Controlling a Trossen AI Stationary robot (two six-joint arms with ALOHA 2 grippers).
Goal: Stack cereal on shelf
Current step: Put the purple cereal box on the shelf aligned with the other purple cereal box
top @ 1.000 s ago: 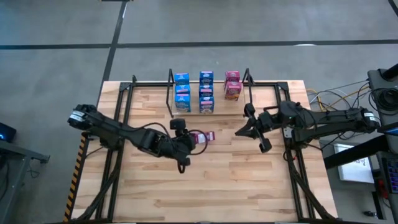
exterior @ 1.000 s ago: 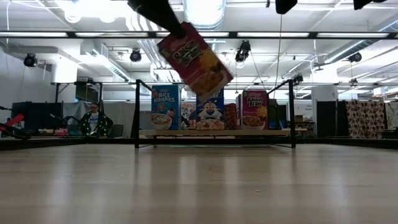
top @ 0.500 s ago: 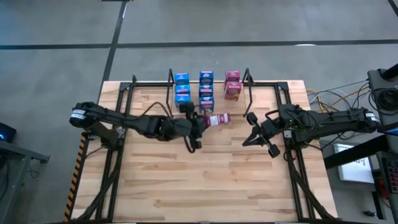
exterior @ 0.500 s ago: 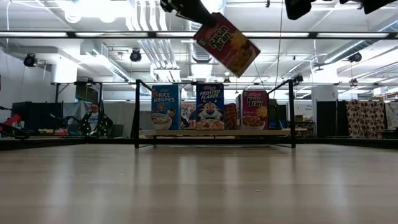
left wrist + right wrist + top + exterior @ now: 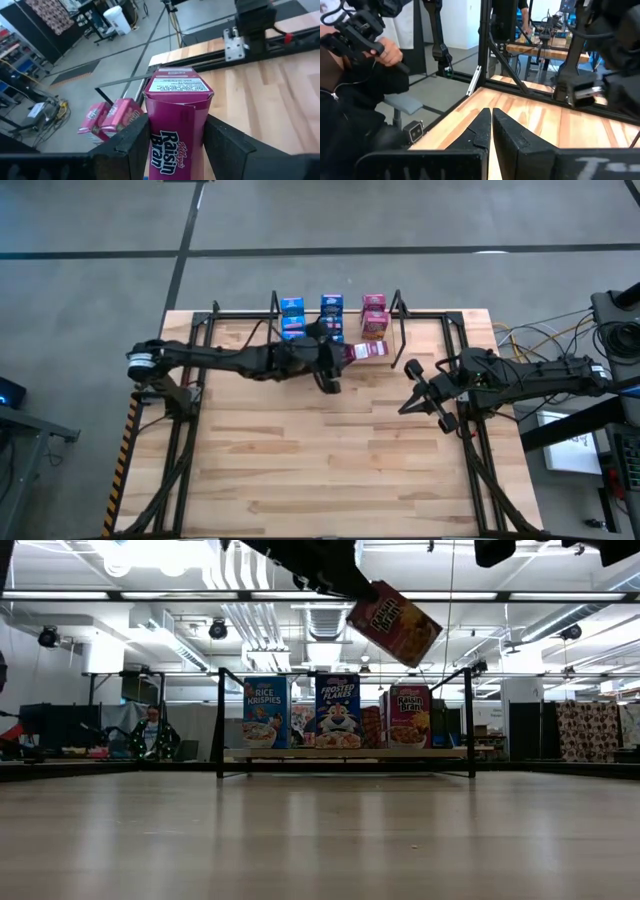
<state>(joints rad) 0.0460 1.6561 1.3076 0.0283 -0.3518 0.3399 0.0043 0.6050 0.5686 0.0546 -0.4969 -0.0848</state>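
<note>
My left gripper point(image 5: 338, 356) is shut on a pink Raisin Bran cereal box point(image 5: 366, 351), held high above the table just in front of the shelf point(image 5: 398, 312). The box also shows in the low view point(image 5: 393, 622) and the left wrist view point(image 5: 176, 120). The shelf holds blue boxes point(image 5: 292, 315) point(image 5: 331, 312) and pink boxes point(image 5: 373, 315), which stand upright on its board. My right gripper point(image 5: 405, 405) is shut and empty over the table's right part. My left gripper pinches the pink box between its two fingers point(image 5: 137, 145), on two opposite sides of its upper part point(image 5: 160, 150). The box's bottom end point(image 5: 177, 85) sticks out beyond the fingertips toward the table's right. The box is tilted and lifted clear of the table.
A black tube frame point(image 5: 455, 330) edges the table. Bare wood point(image 5: 330, 470) lies near the front. A person in dark clothes point(image 5: 355, 75) sits beyond the table's edge in the right wrist view.
My left gripper has carried the pink box up and toward the table's far edge and right, from mid-table to just in front of the shelf, still shut on it. My right gripper has drawn back a little toward the right and near edges.
</note>
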